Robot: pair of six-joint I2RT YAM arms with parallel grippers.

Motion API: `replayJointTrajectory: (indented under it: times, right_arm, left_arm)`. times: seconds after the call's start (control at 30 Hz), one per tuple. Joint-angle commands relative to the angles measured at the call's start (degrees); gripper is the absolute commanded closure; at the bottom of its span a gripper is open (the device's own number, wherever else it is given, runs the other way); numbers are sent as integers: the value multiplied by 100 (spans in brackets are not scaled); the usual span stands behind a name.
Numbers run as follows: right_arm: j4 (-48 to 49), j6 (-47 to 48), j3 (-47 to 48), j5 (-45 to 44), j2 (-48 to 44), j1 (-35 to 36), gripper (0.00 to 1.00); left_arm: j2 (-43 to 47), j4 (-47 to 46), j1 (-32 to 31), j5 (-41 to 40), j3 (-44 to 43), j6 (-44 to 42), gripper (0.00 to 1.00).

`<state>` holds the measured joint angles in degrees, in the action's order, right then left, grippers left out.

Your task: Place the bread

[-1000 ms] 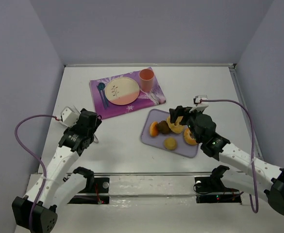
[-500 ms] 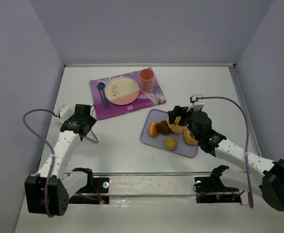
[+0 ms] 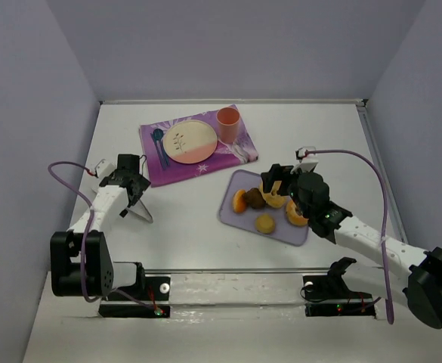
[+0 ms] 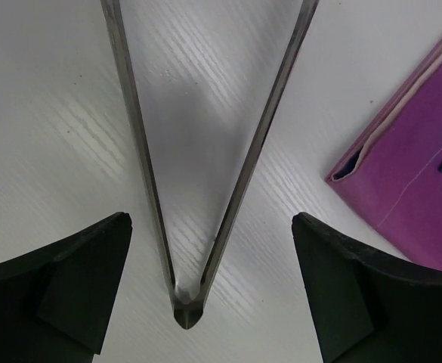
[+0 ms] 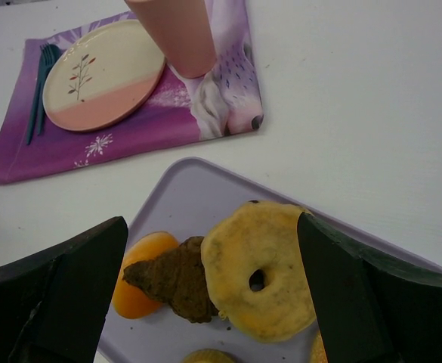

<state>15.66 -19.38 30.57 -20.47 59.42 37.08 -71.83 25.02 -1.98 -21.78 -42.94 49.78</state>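
Observation:
The bread [image 3: 264,223], a small round golden-tan bun, lies at the near edge of the lavender tray [image 3: 236,184]; in the right wrist view only its top [image 5: 205,356] shows at the bottom edge. My right gripper [image 3: 275,187] [image 5: 211,221] hovers open above the tray, with a tan ring pastry [image 5: 258,272] below its spread fingers and nothing held. My left gripper [image 3: 132,195] [image 4: 209,219] is open, low over the table at the left. A pair of metal tongs [image 4: 187,306] [image 3: 142,209] lies on the table between its fingers, untouched.
The tray also holds a dark brown pastry [image 3: 255,199], an orange piece [image 3: 239,201] and an orange-glazed ring doughnut [image 3: 295,214]. At the back a purple mat [image 3: 205,162] carries a plate [image 3: 190,141], a pink cup [image 3: 228,121] and blue cutlery [image 3: 159,144].
My left arm has folded down and back to the left, its gripper staying open over the tongs. The right gripper has sunk slightly lower over the tray.

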Motion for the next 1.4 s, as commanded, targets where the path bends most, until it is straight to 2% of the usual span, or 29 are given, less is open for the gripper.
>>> replayJointTrajectory:
  times: [0.0,0.3,0.57,0.63,0.67,0.7,0.73,0.77,0.83,0.87,0.9,0.97,1.13,1.23,1.33,1.37]
  right_arm:
    - [157,-22,274,-80,78,-43,0]
    - [165,-14,353,-98,316,-96,0]
    - [174,13,327,-326,386,-148,0]
    - [174,22,292,-431,351,-148,0]
    - [174,4,283,-432,325,-148,0]
    - [174,-5,266,-423,299,-148,0]
    - [174,-22,257,-405,272,-148,0]
    - [174,-22,248,-397,237,-148,0]
    - [165,-40,222,-405,211,-148,0]
    - [165,-31,213,-405,193,-148,0]
    - [165,-31,204,-431,184,-148,0]
    - [174,-31,195,-458,193,-148,0]
    - [174,-84,187,-379,158,-148,0]
    - [174,-101,169,-317,123,-148,0]
    - [148,-163,143,-274,35,-148,0]
    - [130,-163,143,-265,0,-148,0]
  left_arm:
    - [-366,-67,136,-301,-276,23,1]
    - [-1253,-400,145,-99,-338,-91,1]
    - [-1886,-568,452,-160,-391,-214,1]
    - [-1992,-708,531,-90,-321,-328,10]
    - [-2019,-761,532,-81,-294,-355,10]
    - [-2054,-813,549,-72,-285,-381,20]
    - [-2080,-858,541,24,-268,-425,25]
    - [-2115,-893,549,77,-259,-477,36]
    - [-2107,-920,541,121,-241,-574,48]
    - [-2028,-928,541,113,-215,-618,56]
    - [-1949,-937,541,104,-189,-653,60]
    - [-1713,-963,541,78,-101,-758,63]
    - [-283,-981,409,366,14,-847,71]
    - [282,-990,295,543,-56,-943,71]
    - [1194,-1033,224,1217,-127,-1049,67]
    - [1355,-1103,-28,1394,-127,-1084,65]
